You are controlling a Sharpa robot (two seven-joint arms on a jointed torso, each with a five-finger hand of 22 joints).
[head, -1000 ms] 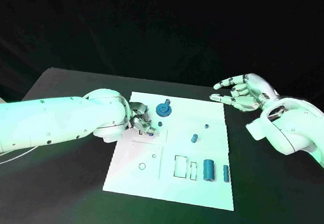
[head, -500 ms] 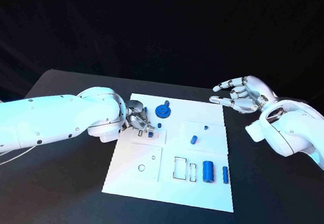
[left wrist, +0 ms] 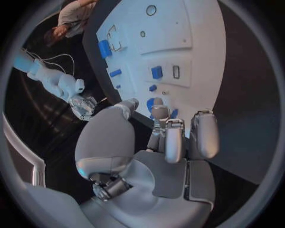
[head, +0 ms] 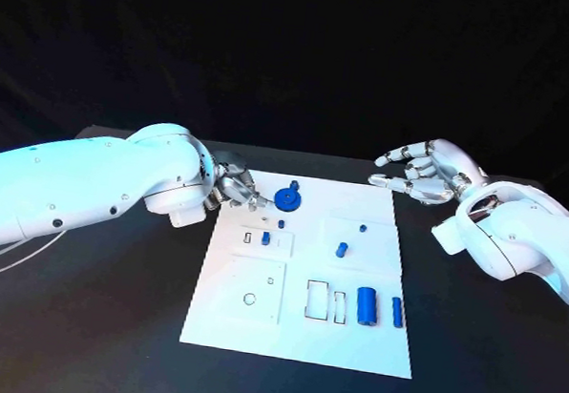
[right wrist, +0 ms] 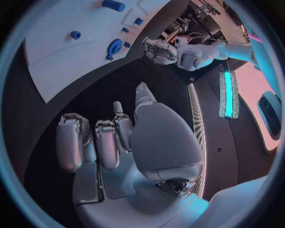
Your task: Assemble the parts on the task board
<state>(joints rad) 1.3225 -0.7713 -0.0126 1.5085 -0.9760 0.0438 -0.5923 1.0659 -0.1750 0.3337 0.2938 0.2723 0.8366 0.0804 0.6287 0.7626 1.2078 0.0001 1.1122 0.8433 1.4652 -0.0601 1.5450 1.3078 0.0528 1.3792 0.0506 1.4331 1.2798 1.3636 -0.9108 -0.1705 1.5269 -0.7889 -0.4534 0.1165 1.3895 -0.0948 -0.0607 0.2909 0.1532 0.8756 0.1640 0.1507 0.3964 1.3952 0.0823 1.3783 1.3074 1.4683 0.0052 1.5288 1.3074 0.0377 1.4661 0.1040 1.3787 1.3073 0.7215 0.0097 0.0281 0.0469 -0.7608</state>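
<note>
The left robot hand (left wrist: 160, 147) hangs above the far-left corner of the white task board (left wrist: 196, 52), fingers (left wrist: 204, 133) loosely curled with nothing between them. Small blue parts (left wrist: 156, 72) sit on the board. The right robot hand (left wrist: 83, 105) hovers beyond, over the dark tabletop (left wrist: 243, 118).

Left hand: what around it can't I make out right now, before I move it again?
- Left wrist view: the fingers cover the board edge beneath them.
- Head view: the small part near the gear is too small to tell its shape.
</note>
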